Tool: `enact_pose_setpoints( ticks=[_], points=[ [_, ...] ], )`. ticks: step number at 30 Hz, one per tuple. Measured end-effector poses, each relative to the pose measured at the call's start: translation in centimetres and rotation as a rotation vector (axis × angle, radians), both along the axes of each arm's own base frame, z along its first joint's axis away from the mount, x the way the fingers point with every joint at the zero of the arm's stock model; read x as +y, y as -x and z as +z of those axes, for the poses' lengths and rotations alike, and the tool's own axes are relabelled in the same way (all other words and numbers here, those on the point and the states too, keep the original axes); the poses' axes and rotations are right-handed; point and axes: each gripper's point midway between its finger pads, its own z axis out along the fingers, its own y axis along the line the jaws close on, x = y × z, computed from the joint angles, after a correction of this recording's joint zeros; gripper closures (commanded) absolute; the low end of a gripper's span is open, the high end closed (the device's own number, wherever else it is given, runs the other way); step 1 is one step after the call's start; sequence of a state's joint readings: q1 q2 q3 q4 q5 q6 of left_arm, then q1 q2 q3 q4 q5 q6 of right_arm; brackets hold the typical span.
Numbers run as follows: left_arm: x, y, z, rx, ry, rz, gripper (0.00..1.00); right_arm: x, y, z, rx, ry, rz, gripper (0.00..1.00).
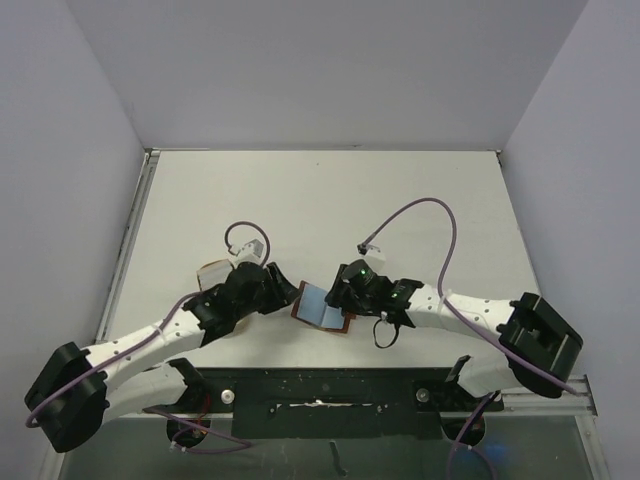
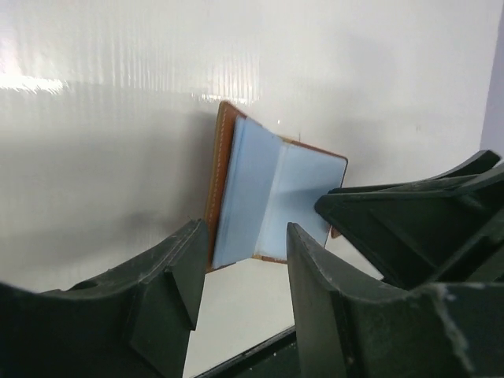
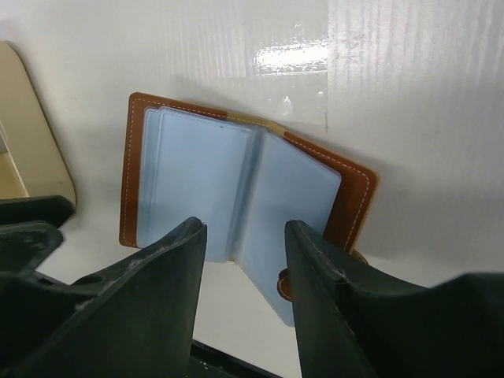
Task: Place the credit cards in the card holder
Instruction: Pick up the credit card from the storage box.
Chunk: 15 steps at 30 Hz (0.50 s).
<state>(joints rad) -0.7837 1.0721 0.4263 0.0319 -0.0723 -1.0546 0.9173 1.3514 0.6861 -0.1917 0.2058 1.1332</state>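
At the bottom of the overhead view both arms rise from their bases and bend inward, meeting low in the middle of the white tabletop. The left fingers stand partly apart with nothing between them, their tips just left of the wallet. The right fingers are partly open and also grip nothing. In the left wrist view one dark tip sits at the edge of the wallet's right page; I cannot tell whether it presses. The wallet lies open between the two sets of tips, brown cover down, pale blue pages up. Loose cards cannot be told from those pages. A tan dish sits just beyond the left wrist.
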Motion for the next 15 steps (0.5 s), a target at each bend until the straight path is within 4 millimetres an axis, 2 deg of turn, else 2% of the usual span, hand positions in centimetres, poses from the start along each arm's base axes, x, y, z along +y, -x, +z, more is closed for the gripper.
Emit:
enact_pose_setpoints(
  ticks=[2,8,11,15],
  points=[
    [1.0,-0.6,1.3,-0.029,-0.077,0.018,0.56,0.5,-0.1,-0.1,0.008,-0.001,0.007,0.55],
    [4.4,-1.9,7.1,-0.256,-0.267,-0.003,0.53,2.3,-0.7,-0.6,0.037,0.005,0.025,0.55],
    [6.5,-2.2,8.8,-0.343,-0.395,-0.020,0.52,3.0,-0.9,-1.0,0.053,0.021,0.032,0.55],
    [8.8,-2.7,9.9,-0.422,-0.572,-0.062,0.51,2.9,-0.8,-1.9,0.073,0.046,0.033,0.55]
  ],
)
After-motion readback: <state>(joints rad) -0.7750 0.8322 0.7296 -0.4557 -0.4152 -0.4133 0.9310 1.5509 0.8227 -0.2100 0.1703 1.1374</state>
